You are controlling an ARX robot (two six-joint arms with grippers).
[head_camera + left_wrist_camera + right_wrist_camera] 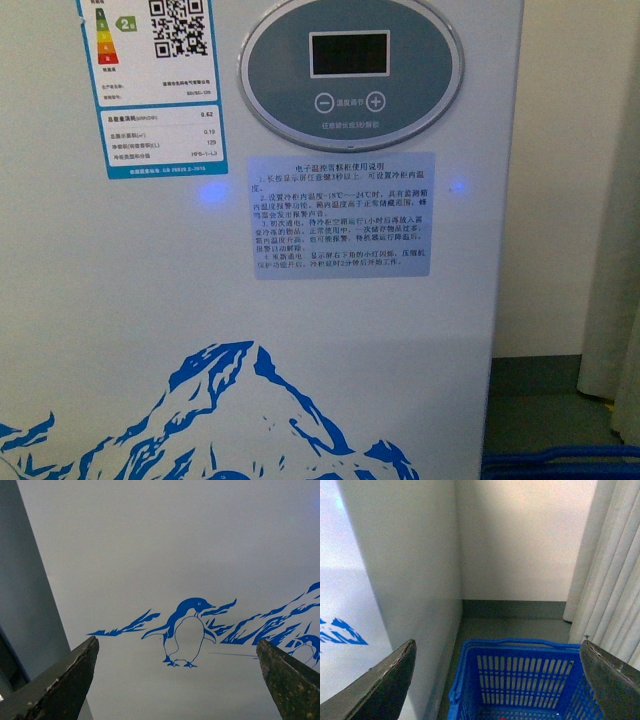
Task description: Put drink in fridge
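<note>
**Both claws empty at the fridge front, drink not yet picked up**

**1. Claw state.** The left gripper (pixel 175 641) has its fingers spread wide and nothing lies between them. The right gripper (pixel 497 641) is spread the same way and is also empty. Neither one touches anything.

**2. Left claw surroundings.** The left claw faces the white wall of the fridge (pixel 150 555) directly. The penguin decal (pixel 185 635) fills the gap between its fingers. It appears to be standing by, because nothing on this wall can be gripped.

**3. Right claw surroundings.** The right claw hangs above the blue shopping basket (pixel 520 647), which stands on the floor (pixel 510 627) just beside the fridge's corner. A curtain (pixel 610 570) hangs on the far side of the basket. The wide opening and the downward aim fit a reach into the basket.

**4. Location of the task's thing.** Of the drink (pixel 501 718) only a red speck shows, inside the basket at the very edge of the right wrist view. It is judged to be the cap but is too small to confirm.

**5. Body position.** The front view shows the fridge's face close up. In view are the oval control panel (pixel 350 70), the energy label (pixel 150 85), the instruction sticker (pixel 342 215) and the mountain decal (pixel 230 400). The sliding lids lie outside every view, so whether they are open cannot be told.

**6. Assessment.** The task stands at its start. The next move calls for lowering the right claw onto the bottle. The basket's handle and slatted walls lie close to that path and could snag a finger.
</note>
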